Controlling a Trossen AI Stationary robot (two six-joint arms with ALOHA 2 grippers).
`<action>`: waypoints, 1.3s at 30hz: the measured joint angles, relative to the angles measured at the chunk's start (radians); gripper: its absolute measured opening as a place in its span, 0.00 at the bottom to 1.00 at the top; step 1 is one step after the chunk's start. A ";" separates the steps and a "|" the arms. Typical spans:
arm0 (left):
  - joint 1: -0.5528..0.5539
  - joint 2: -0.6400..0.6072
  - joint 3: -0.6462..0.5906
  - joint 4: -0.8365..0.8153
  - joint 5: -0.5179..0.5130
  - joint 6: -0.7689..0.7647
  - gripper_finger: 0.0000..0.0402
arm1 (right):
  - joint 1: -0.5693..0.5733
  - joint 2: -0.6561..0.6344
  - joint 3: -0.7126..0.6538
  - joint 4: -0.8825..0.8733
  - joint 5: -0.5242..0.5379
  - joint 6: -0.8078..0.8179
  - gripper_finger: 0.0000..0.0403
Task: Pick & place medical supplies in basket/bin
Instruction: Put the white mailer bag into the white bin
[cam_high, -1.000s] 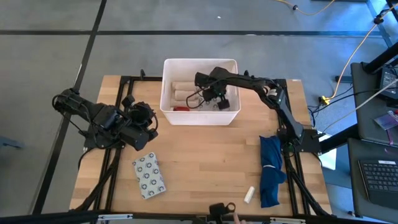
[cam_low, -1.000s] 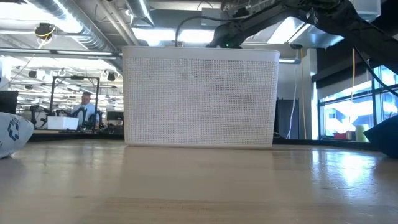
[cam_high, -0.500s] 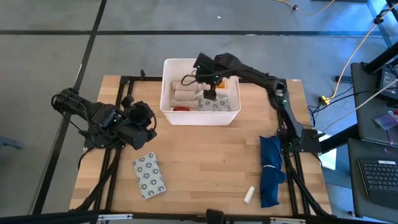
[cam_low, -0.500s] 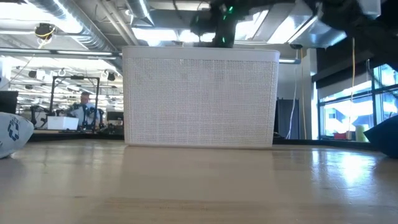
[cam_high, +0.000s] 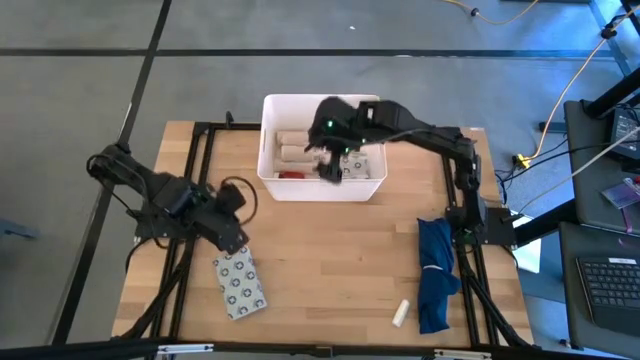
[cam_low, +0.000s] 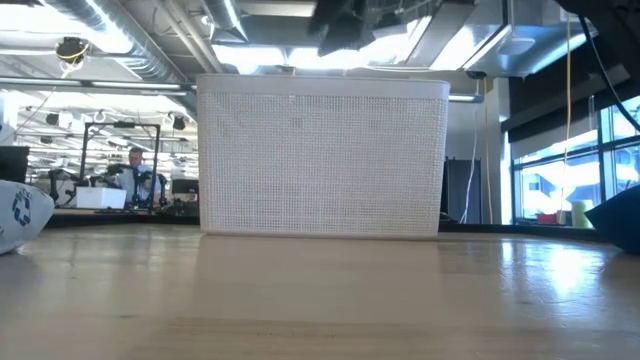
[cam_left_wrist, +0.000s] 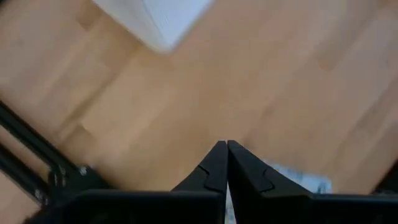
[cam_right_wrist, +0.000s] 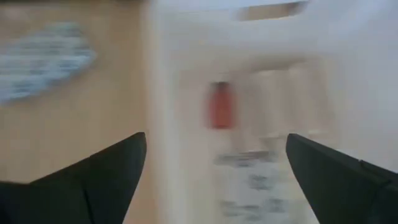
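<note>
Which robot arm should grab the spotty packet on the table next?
Left, probably. Its shut tool is still high up, just behind the grey ring-patterned packet; the right tool, open, is over the white bin.

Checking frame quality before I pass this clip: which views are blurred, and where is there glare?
Right wrist view: heavily smeared; the bin and orange bottle are soft streaks between its open fingers. Left wrist view: table blurred, shut fingers crisp. High view: the right gripper over the bin is smeared, the rest sharp. Low view: sharp, with bright ceiling lights and window glare behind the bin.

Two packets, one basket
</note>
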 joint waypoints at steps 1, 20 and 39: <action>-0.011 0.010 -0.009 -0.001 0.028 0.000 0.01 | 0.019 0.000 -0.002 -0.004 -0.037 0.028 0.96; -0.430 0.063 -0.421 0.417 0.327 -0.373 0.00 | 0.361 0.003 -0.380 0.691 -0.165 0.492 0.96; -0.433 0.065 -0.805 0.907 0.248 -0.455 0.01 | 0.425 0.003 -0.908 1.218 0.067 1.119 0.96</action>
